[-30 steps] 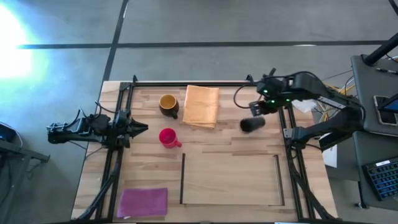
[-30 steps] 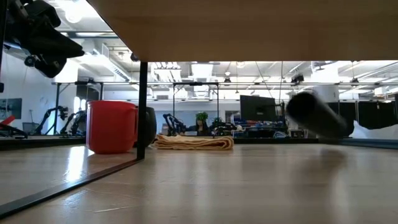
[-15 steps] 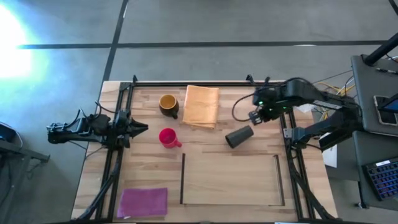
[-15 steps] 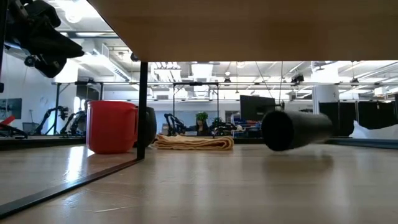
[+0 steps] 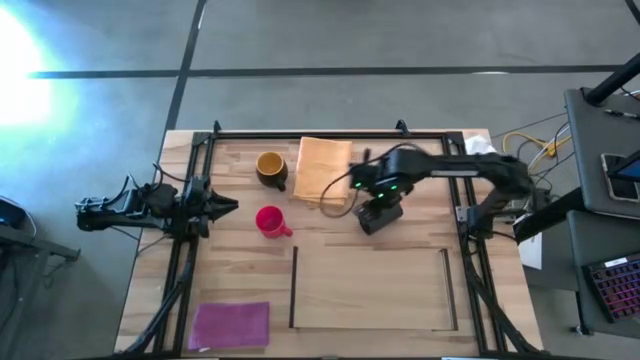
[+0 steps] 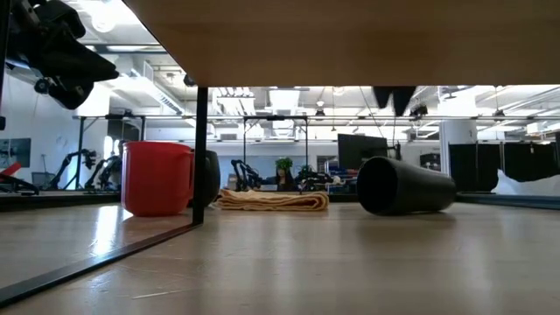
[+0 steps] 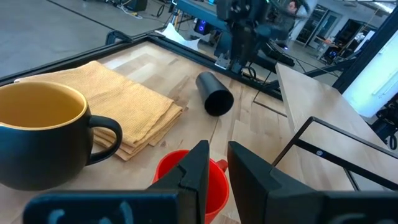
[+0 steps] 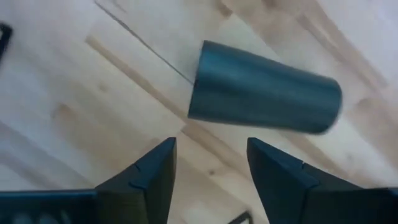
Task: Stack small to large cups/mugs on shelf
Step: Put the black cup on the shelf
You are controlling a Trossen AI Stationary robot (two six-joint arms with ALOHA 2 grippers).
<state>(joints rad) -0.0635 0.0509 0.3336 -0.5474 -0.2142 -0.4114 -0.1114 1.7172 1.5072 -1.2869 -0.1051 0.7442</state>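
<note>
Mugs, three, all outside the shelf (image 5: 370,290), a flat pale-wood rectangle edged by thin dark strips near the tabletop's (image 5: 420,300) front edge. High view: plain black mug (image 5: 372,219) lying on its side near the tabletop's middle, just behind the shelf's back edge; right gripper (image 5: 382,196) directly above it, fingers parted, nothing held. Pink-red mug (image 5: 270,221) upright toward the left edge; dark brown mug with yellow inside (image 5: 271,167) upright nearer the back edge, beside a folded orange cloth (image 5: 324,170). Magenta cloth (image 5: 231,325) at the front-left corner. Left gripper (image 5: 228,206) parked at the left edge, holding nothing.

Low view: black mug (image 6: 404,186) on its side on the wood, open mouth turned toward the pink-red mug (image 6: 157,178); orange cloth (image 6: 273,200) between them, farther back.

Left wrist view: left gripper (image 7: 216,163) with fingers only slightly apart and empty, over the pink-red mug (image 7: 217,190); brown mug (image 7: 46,134) close by, black mug (image 7: 214,94) farther off beyond the orange cloth (image 7: 121,109).

Right wrist view: right gripper (image 8: 210,163) spread wide, fingers (image 8: 155,171) clear of the black mug (image 8: 264,88) lying free on the planks.
</note>
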